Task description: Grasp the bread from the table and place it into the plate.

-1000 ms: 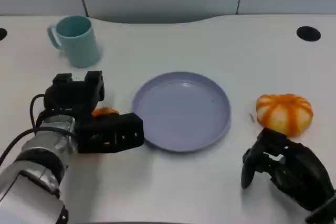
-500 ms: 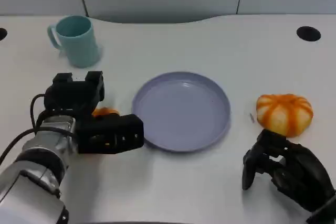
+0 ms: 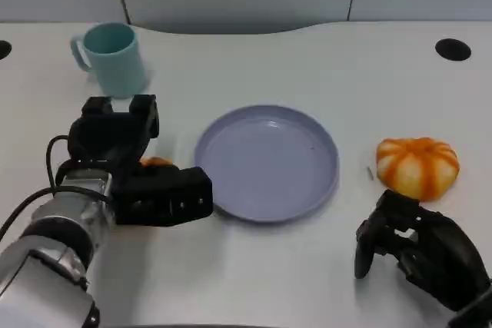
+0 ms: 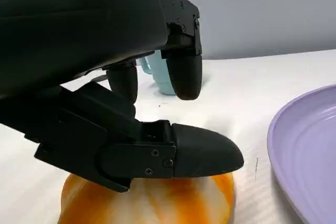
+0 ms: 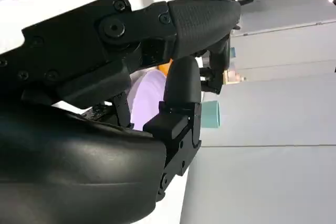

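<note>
A small orange bread (image 3: 156, 163) lies on the white table just left of the lavender plate (image 3: 266, 160), mostly hidden under my left hand (image 3: 134, 167). In the left wrist view the thumb lies across the top of the bread (image 4: 157, 203) while the other fingers (image 4: 184, 72) stand apart above it, not closed on it; the plate's rim (image 4: 310, 156) is close beside. My right hand (image 3: 415, 247) rests at the table's near right, fingers loosely bent, holding nothing.
A larger orange striped bun (image 3: 417, 165) sits right of the plate, just beyond my right hand. A teal mug (image 3: 114, 57) stands at the far left behind my left hand. A dark cable hole (image 3: 452, 49) marks the far right of the table.
My left hand's upper fingers have shifted slightly away from me and to the right over the small bread. The right hand, plate and bun have not moved.
</note>
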`<state>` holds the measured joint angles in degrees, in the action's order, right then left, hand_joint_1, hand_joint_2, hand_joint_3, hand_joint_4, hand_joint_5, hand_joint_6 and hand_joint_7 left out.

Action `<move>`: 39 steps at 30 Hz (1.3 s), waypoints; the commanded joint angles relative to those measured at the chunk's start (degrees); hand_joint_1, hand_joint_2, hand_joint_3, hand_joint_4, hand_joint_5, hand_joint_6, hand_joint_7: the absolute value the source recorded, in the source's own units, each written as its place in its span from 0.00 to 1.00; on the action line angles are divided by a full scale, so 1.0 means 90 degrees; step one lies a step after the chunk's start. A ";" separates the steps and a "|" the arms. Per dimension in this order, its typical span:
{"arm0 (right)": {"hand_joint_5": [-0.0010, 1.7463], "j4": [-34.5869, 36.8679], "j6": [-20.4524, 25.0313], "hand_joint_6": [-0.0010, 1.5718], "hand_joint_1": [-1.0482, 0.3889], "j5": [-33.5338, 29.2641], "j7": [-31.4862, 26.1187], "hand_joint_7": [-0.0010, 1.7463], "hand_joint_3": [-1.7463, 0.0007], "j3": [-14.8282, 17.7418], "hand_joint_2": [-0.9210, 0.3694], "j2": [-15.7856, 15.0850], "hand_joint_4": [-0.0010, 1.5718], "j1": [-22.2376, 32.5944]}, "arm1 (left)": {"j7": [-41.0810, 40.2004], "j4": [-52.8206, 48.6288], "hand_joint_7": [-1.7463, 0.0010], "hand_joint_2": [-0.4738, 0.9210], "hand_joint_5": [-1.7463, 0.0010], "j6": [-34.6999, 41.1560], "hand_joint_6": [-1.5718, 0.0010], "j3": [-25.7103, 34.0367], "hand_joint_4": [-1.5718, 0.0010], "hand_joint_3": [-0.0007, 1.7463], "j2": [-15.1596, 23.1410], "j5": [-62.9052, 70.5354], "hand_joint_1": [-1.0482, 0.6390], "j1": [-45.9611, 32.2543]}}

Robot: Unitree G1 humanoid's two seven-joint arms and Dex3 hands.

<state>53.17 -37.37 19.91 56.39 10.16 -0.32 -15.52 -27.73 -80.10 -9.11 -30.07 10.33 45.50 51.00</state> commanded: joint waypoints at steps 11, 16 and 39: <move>0.93 -0.0213 0.0385 0.36 0.21 0.0147 0.0006 0.78 0.86 0.0007 0.00 0.0037 0.42 -0.0023 | -0.0034 0.0052 0.00 1.00 0.00 -0.0338 1.00 0.0549 1.00 0.28 0.0055 -0.0528 0.00 -0.0140; 0.95 -0.0445 0.0762 0.35 0.23 0.0204 0.0051 0.76 0.85 -0.0055 0.00 0.0061 0.41 0.0073 | -0.0094 0.0072 0.00 1.00 0.00 -0.0442 1.00 0.0690 1.00 0.25 -0.0058 -0.0704 0.00 -0.0239; 1.00 -0.0235 0.0364 0.30 0.24 0.0017 0.0038 0.78 0.83 -0.0075 0.00 -0.0014 0.37 0.0010 | 0.1087 -0.0004 0.00 1.00 0.00 0.0247 1.00 0.0304 1.00 0.27 -0.0107 -0.0464 0.00 -0.0252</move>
<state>51.12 -33.66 20.12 56.60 9.44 0.52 -15.33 -19.53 -79.75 -7.94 -26.90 9.03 40.79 48.95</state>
